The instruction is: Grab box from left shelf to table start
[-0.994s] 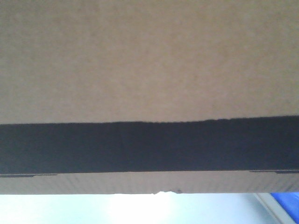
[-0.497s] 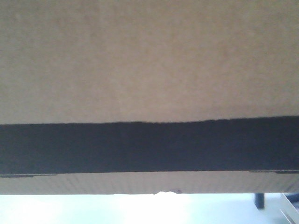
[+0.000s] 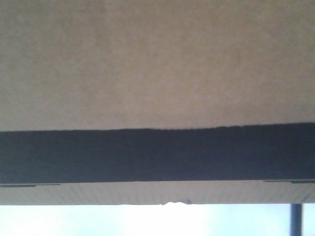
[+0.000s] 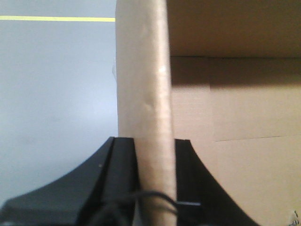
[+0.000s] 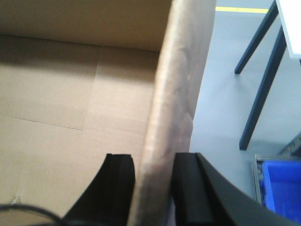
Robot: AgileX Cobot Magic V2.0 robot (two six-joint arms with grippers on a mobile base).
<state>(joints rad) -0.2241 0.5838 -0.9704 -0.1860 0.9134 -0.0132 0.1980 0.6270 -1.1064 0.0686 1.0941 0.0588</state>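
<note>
ok, front view: the box (image 3: pixel 157 64) fills the frame just as it did 1.0 s and 0.5 s ago, with the black band and lower edge in the same place. only the sliver under it at lower right changed. 1.0 s ago it showed a blue bin corner and a pale rail, 0.5 s ago a short dark stub, and now a dark upright post (image 3: pixel 296 220) on a pale bright background.

left gripper (image 4: pixel 155 155): pinching an upright side wall of the box, one black finger (image 4: pixel 123 162) outside and the other inside. the box interior is right of that wall. grey floor (image 4: pixel 56 94) with a yellow line (image 4: pixel 56 19) is on the left.

right gripper (image 5: pixel 155 165): same pinch on another side wall, with the interior to the left. on the right are floor, dark table legs (image 5: pixel 263 84) and a blue bin (image 5: pixel 282 188).

the box sits between the two grippers, close up against the front camera.
</note>
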